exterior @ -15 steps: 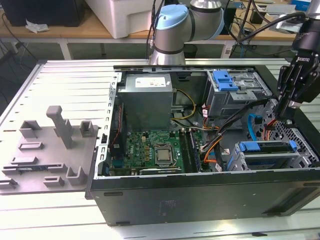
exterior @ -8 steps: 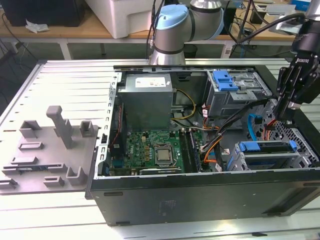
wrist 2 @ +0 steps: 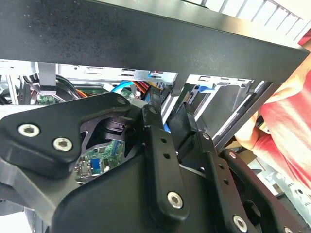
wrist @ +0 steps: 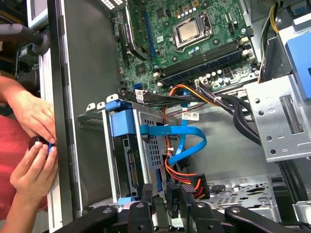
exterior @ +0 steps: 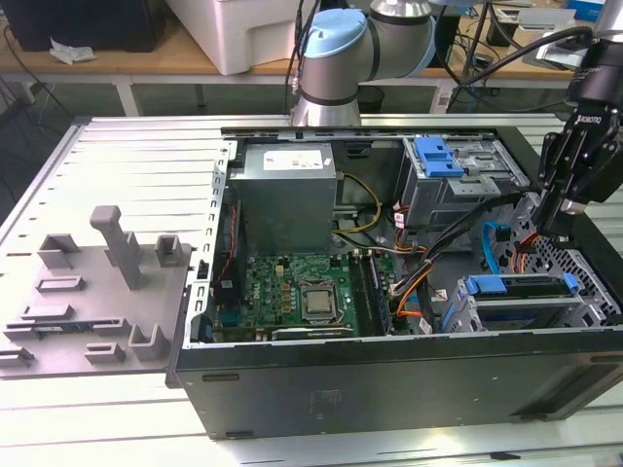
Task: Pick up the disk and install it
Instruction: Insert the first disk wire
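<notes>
Whether the gripper (exterior: 557,222) is clamped or released cannot be told. It hangs over the right-hand end of the case (exterior: 389,389) in the exterior view, just beside a grey drive cage (wrist: 154,145) and close to a black connector (wrist: 197,187) on orange and red wires.

The one disk (wrist: 129,162) sits inside that cage, at the case's near right corner in the exterior view, with blue carrier rail at both ends of its exposed face. Its connector end looks turned up toward the case's open side, so the long axis seems to run down into the cage.

One blue flat cable (wrist: 194,133) loops just beside the cage. There are two cages: this one and a blue-handled cage (exterior: 467,190) toward the far right corner. One motherboard (exterior: 292,282) lies on the case floor.

Outside the case wall, in the first wrist view, are a person's two hands, one hand (wrist: 31,114) near the other hand (wrist: 34,170). One grey fixture plate (exterior: 88,292) lies on the table by the case's left end.
</notes>
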You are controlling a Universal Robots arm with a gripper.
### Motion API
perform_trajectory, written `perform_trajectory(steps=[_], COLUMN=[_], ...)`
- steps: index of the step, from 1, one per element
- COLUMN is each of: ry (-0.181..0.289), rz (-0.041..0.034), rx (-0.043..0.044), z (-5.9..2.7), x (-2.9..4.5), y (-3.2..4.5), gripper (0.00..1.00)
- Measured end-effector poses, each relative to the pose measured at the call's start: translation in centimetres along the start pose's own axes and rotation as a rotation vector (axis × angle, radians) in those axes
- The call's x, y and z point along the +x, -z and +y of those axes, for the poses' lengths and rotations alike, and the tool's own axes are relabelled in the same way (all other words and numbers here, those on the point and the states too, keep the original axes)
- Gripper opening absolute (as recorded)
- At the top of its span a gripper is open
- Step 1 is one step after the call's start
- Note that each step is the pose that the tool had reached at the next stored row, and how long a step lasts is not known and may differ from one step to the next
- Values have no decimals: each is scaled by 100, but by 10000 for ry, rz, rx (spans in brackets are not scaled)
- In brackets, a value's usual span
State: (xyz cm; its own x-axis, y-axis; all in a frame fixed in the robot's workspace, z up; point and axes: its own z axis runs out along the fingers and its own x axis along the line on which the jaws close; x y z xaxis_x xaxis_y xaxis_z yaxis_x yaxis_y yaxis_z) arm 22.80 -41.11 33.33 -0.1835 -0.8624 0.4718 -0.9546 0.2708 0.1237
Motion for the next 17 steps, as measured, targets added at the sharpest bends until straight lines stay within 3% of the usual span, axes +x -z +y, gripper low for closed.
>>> perform_trajectory(steps=[8, 17], ry=[-22, -40], rz=[-9, 35], rx=[50, 72], z=[16, 15], x=[-19, -27], y=[9, -4], gripper=[35, 35])
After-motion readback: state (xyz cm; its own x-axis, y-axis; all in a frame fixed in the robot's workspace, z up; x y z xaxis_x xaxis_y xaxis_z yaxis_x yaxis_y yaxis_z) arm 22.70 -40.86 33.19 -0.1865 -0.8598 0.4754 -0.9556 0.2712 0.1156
